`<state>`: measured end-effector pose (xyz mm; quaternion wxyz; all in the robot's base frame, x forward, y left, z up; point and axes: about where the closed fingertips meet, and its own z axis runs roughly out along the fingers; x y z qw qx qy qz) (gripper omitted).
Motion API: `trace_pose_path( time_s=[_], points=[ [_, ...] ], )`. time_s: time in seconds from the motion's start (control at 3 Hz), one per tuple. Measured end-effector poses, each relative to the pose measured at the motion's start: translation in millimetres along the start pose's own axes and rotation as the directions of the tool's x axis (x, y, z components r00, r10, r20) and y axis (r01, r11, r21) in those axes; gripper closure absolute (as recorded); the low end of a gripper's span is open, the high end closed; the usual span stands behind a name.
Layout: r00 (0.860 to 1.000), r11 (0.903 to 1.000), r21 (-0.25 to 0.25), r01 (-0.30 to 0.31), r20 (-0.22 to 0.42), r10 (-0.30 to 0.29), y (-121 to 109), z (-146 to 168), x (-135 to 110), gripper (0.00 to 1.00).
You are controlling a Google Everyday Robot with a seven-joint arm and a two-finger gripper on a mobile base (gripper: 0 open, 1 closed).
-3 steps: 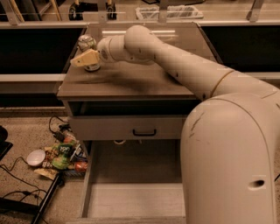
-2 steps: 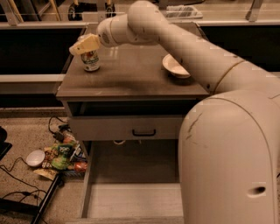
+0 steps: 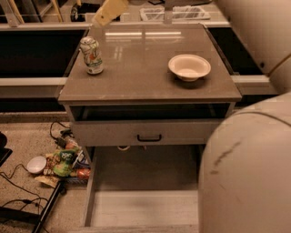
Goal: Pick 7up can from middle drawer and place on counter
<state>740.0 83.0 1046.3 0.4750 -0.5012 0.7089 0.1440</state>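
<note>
The 7up can [image 3: 91, 55] stands upright on the counter [image 3: 145, 79], near its left edge. It has a silver top and a pale green-and-white body with a red spot. My gripper [image 3: 109, 11] is at the top edge of the camera view, above and behind the can and apart from it. Only its tan tip shows. The middle drawer [image 3: 145, 207] is pulled out at the bottom of the view, with its plank floor showing. My arm's large cream body [image 3: 248, 173] fills the right side and hides the drawer's right part.
A cream bowl [image 3: 189, 67] sits on the counter at the right. A grey drawer front with a black handle [image 3: 149, 137] is under the counter. Snack bags [image 3: 63, 162], a small white bowl [image 3: 36, 164] and cables lie on the floor at the left.
My gripper was at the can on the counter. It has lifted up and back to the top edge, leaving the can standing on the counter.
</note>
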Motion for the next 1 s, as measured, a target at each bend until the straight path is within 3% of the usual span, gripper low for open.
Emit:
trace_pose_path(
  time_s=[0.33,0.67,1.0],
  points=[
    [0.981,0.9866,0.163,0.0,-0.193,0.032,-3.9,-107.2,18.0,0.0],
    [0.957,0.9448,0.327,-0.019,-0.266,0.112,-12.1,-160.8,70.0,0.0],
    [0.948,0.9058,0.419,-0.063,-0.258,0.185,-22.2,-168.0,129.5,0.0]
  ],
)
